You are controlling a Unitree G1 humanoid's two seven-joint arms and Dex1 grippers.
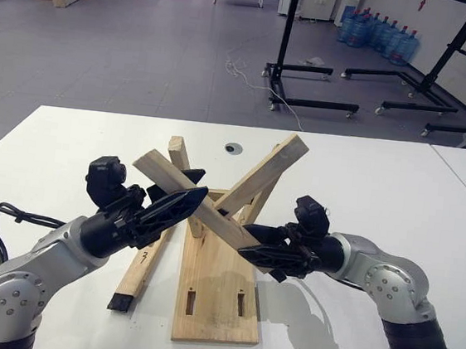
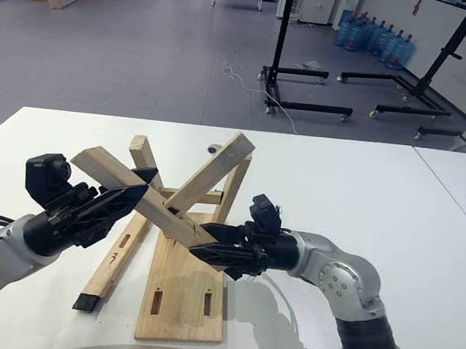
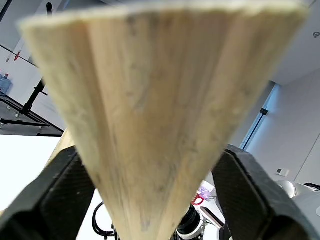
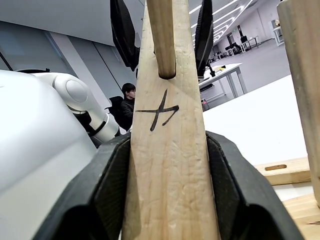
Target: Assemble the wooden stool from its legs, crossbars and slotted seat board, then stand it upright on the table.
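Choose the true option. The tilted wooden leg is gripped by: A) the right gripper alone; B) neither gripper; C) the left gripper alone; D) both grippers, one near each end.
D: the left gripper clamps the leg near its raised end and the right gripper clamps its lower end.

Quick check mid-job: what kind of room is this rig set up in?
Probably a large lab or workshop hall: open grey floor beyond the white table, black wheeled stands, and a row of water jugs.
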